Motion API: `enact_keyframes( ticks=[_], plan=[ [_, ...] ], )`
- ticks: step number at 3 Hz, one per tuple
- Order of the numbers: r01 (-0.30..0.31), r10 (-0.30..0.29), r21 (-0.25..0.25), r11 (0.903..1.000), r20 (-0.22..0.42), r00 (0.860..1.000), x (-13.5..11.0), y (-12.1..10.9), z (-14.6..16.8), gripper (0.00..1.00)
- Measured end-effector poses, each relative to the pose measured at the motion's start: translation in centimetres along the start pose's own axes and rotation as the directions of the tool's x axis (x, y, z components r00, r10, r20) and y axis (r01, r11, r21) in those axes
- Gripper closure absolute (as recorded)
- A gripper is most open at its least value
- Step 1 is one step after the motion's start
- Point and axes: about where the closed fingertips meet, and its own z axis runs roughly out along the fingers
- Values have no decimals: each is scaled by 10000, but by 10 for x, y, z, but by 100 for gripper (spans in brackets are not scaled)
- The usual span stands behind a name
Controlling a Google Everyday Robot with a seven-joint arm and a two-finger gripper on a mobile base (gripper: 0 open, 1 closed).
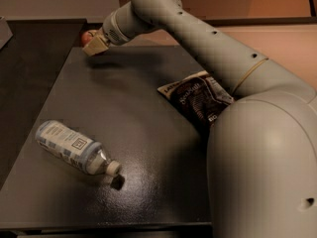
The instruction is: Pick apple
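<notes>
Camera view: arm (198, 29) stretched across table (138, 98) because apple (88, 34) is at far-left corner; gripper (95, 44) right at it, grasp state I can't tell. Bottle (74, 148), bag (198, 95) well apart.

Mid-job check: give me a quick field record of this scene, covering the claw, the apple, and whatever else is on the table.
claw: at the table's far left corner
arm: reaches across from the right
apple: red, partly hidden, right against the claw
hold on apple: cannot confirm from this view
bottle: lying on its side, near left, cap pointing right
chip bag: dark, right side, partly behind the arm
table: dark top
</notes>
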Motion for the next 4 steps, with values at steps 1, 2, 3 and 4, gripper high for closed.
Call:
enact_keyframes(
  ticks=[1, 2, 3, 4],
  plan=[
    [447, -441, -259, 9987, 264, 9987, -12, 5, -32, 100],
    [841, -828, -375, 9958, 365, 9959, -23, 7, -62, 100],
    [1341, -1326, -436, 9900, 345, 9906, -37, 11, -90, 100],
    [1711, -1700, -522, 9839, 245, 9851, -46, 14, -110, 100]
  ],
)
